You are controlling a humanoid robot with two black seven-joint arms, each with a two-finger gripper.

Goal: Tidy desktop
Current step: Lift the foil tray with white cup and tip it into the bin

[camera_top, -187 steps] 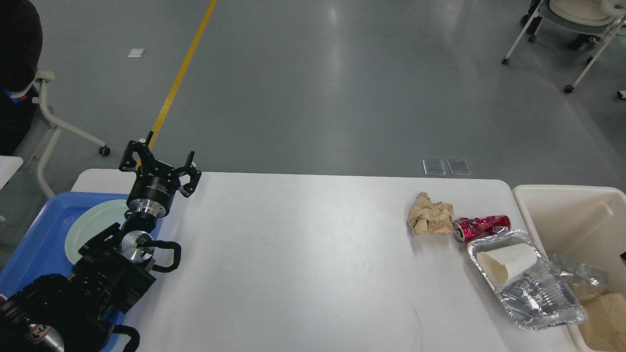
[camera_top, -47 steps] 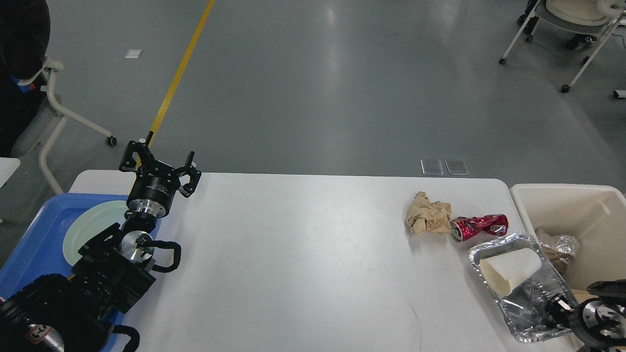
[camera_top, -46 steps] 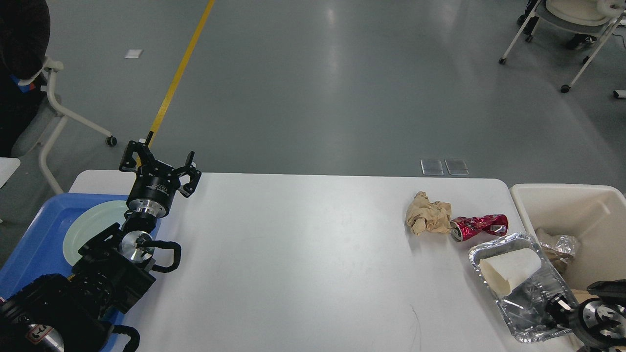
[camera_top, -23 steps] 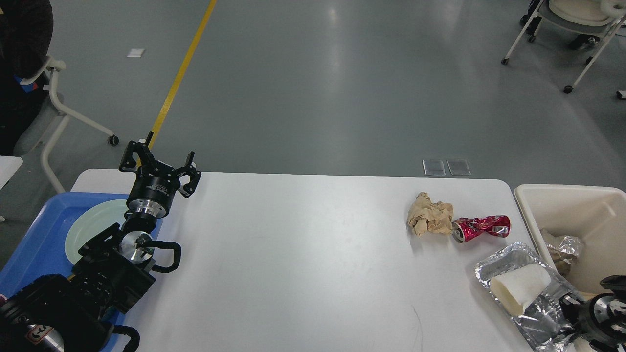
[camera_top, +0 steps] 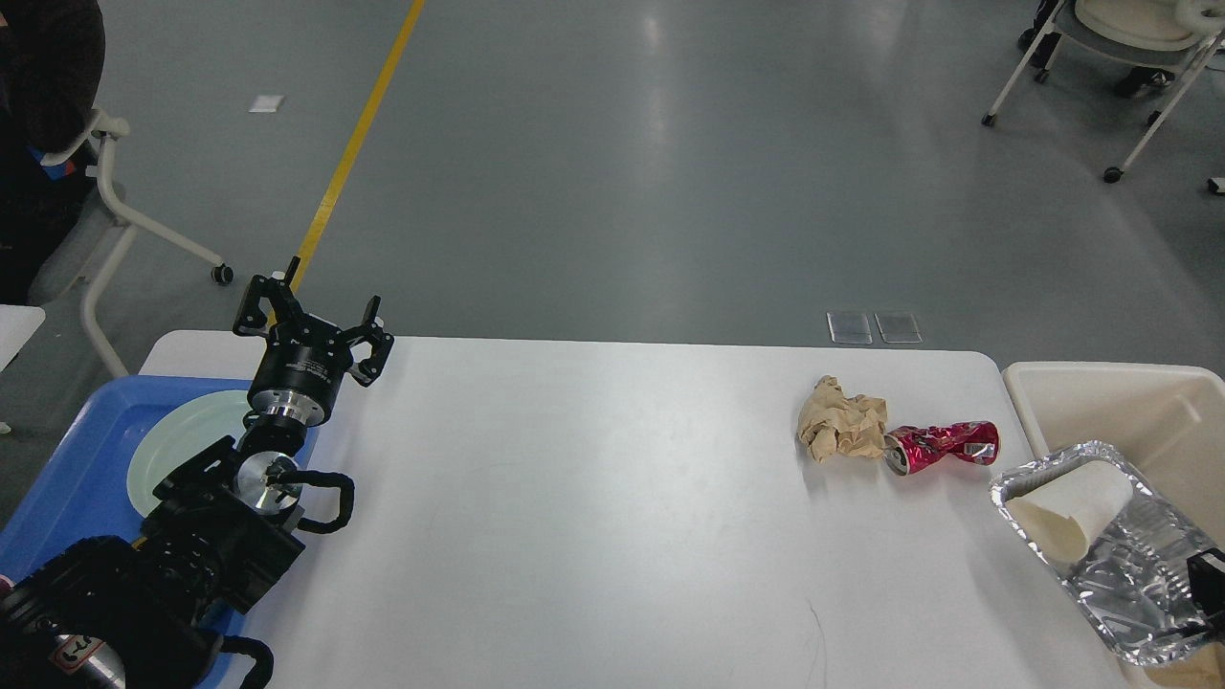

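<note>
The white desktop holds a crumpled brown paper ball and a crushed red can at the right. A foil tray with a white paper cup lying in it hangs tilted over the desktop's right edge and the beige bin. Only a black bit of my right gripper shows at the frame's right edge, gripping the tray's near end. My left gripper is open and empty above the desktop's far left corner.
A blue tray with a pale green plate sits at the left, partly under my left arm. Rolling chairs stand on the grey floor at the far left and far right.
The foil tray with the cup has been lifted off the desktop and carried right, over the bin's edge. My right gripper has moved right, nearly out of view. The left arm has not moved.
</note>
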